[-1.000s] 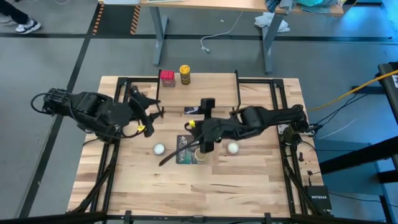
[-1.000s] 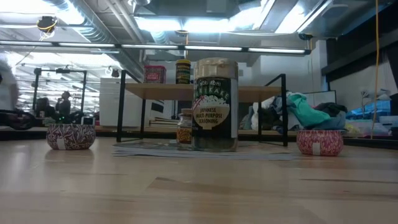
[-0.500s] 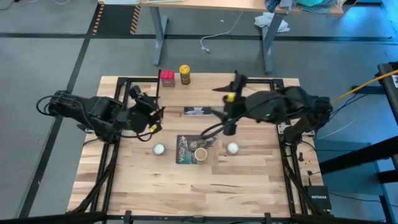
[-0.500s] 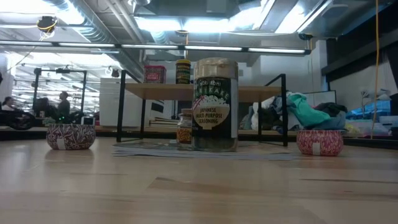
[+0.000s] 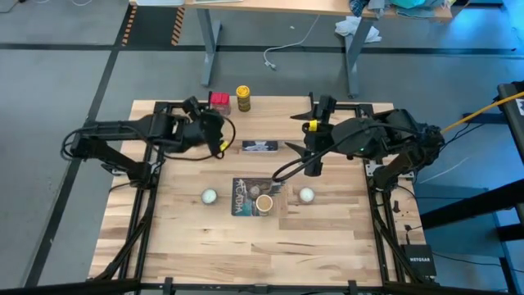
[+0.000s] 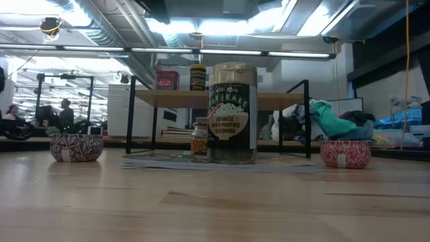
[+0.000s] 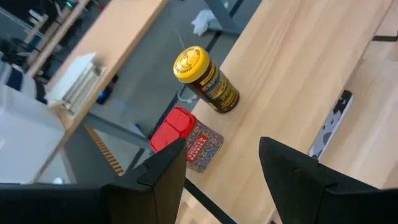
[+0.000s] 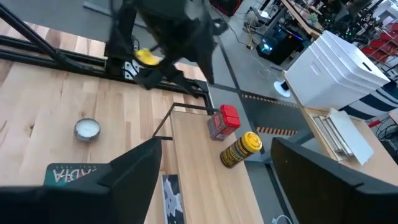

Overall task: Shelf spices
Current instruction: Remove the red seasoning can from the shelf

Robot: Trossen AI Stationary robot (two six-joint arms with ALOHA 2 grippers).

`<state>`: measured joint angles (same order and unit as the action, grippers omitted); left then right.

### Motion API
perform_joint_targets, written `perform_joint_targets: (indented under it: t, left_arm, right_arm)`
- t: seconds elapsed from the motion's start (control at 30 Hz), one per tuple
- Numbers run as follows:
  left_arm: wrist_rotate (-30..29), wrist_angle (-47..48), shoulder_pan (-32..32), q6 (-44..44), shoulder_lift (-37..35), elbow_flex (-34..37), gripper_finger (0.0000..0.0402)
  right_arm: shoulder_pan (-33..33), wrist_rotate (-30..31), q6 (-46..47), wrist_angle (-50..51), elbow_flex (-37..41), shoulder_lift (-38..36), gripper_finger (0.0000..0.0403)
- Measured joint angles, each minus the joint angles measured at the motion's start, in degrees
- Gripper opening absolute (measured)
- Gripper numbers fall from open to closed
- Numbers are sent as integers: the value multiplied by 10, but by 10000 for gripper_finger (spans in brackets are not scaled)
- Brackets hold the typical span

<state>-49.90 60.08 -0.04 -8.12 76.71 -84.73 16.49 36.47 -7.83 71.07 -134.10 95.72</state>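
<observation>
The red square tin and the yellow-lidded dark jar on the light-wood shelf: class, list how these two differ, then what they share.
Shape: the red square tin is boxy with flat sides; the yellow-lidded dark jar is a round cylinder.
Lid: the tin's is red and square, the jar's yellow and round.
Height: in the low view the jar stands a little taller than the tin.
Shared: both stand upright, side by side, on the light-wood shelf.

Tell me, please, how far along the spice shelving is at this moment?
Done: the red square tin and the yellow-lidded dark jar stand on the light-wood shelf. In hand: nothing; the left gripper and the right gripper hover open above it. Left: the wide tan-lidded jar and small brownish jar on the dark picture book.
</observation>
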Motion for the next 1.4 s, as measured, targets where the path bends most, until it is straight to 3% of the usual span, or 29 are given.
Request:
perform_joint_targets:
  t: [0.33,0.6,0.83,1.4]
  left_arm:
    - [130,-42,129,84,-3,0,196]
    - [214,-57,192,127,-3,0,196]
    - [258,-83,239,152,-2,0,196]
    - [360,-95,332,256,78,0,196]
  right_arm:
    - [0,-6,-3,44,0,0,308]
    - [0,-54,0,71,0,0,308]
    - [1,-115,-10,67,0,0,308]
    - [0,-116,-34,75,0,0,308]
